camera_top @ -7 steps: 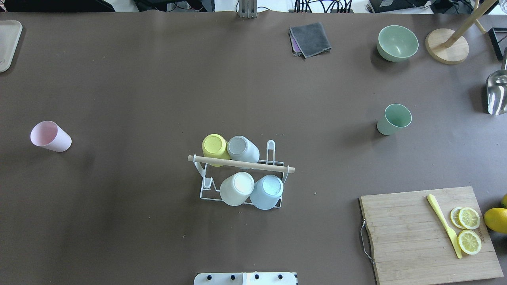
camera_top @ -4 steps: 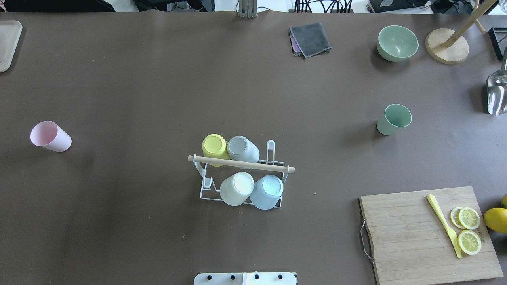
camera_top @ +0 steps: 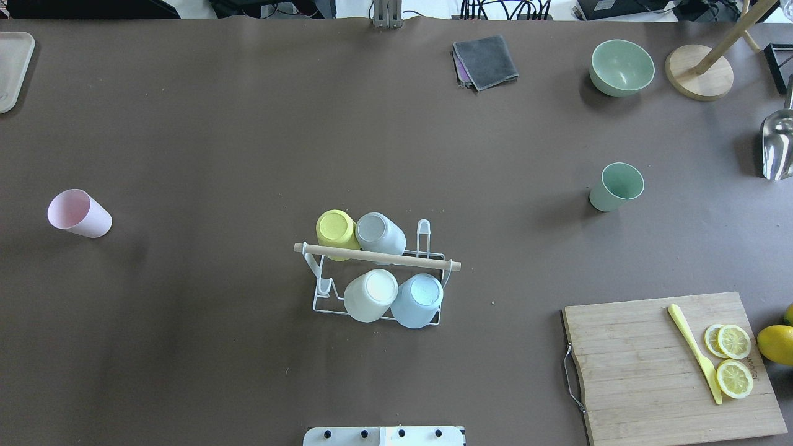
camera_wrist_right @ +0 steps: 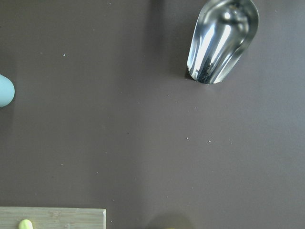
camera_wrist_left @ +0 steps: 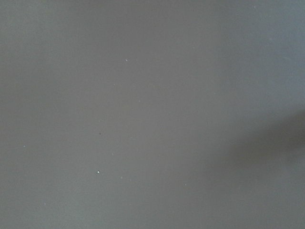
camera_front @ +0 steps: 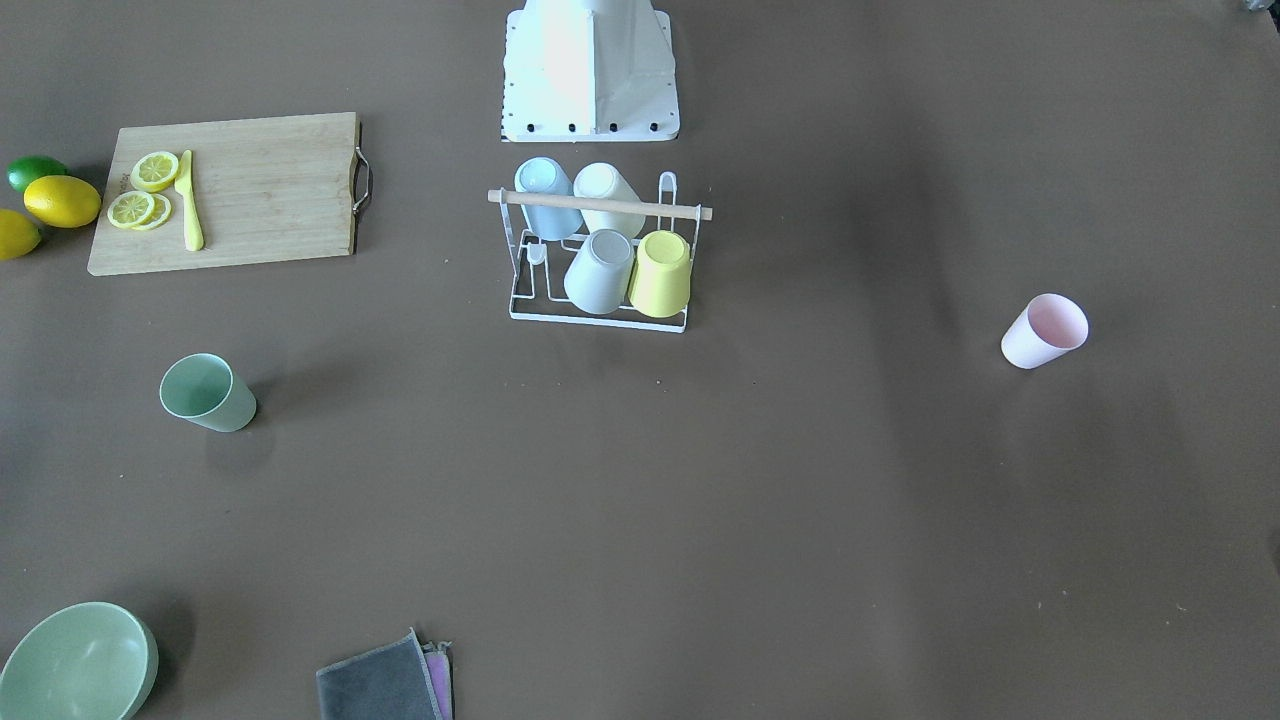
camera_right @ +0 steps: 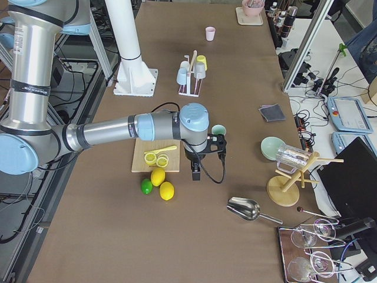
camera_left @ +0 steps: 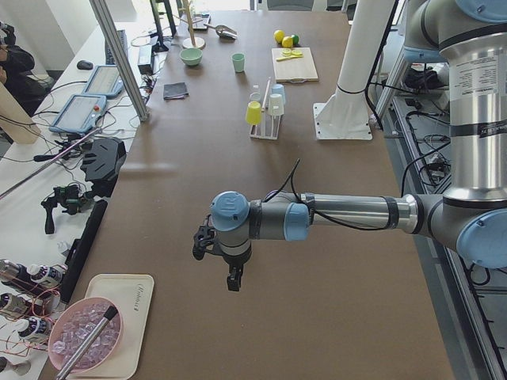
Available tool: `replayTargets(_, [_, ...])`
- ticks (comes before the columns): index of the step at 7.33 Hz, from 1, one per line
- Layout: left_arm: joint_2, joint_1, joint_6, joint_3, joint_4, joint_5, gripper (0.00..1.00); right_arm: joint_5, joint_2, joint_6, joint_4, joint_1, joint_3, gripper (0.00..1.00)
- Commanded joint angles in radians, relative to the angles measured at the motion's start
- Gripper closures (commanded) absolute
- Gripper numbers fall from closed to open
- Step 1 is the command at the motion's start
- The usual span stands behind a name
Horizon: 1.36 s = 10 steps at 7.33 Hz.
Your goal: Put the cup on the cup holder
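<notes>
The white wire cup holder with a wooden rod handle stands at table centre, near the robot base, also in the front view. It carries several upturned cups: yellow, grey, cream and light blue. A pink cup stands upright far left. A green cup stands upright at the right. My left gripper hangs over bare table at the left end, far from the pink cup. My right gripper hangs over bare table between the lemons and the scoop. I cannot tell whether either is open or shut.
A cutting board with lemon slices and a yellow knife lies front right, lemons beside it. A green bowl, a grey cloth, a wooden stand and a metal scoop lie at the back right. A tray sits back left.
</notes>
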Motion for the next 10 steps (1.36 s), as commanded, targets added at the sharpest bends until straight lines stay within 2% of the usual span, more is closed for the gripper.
replayTargets(1, [-0.001,0.001,0.000,0.000,-0.001,0.004,0.02,-0.002,0.007,0.000,0.007,-0.004,-0.001,0.00])
replayTargets(3, [-0.001,0.001,0.000,0.001,-0.001,0.002,0.02,-0.026,0.019,0.001,0.008,-0.022,-0.010,0.00])
replayTargets(6, [-0.012,0.001,0.000,0.000,0.003,0.001,0.02,-0.064,0.104,0.017,-0.004,-0.173,-0.012,0.00])
replayTargets(7, [-0.021,0.004,0.000,0.000,0.003,0.002,0.02,-0.103,0.143,0.005,-0.028,-0.255,-0.015,0.00])
replayTargets(10, [-0.029,0.004,0.000,-0.009,0.003,-0.004,0.02,-0.109,0.276,-0.006,-0.185,-0.366,-0.022,0.00])
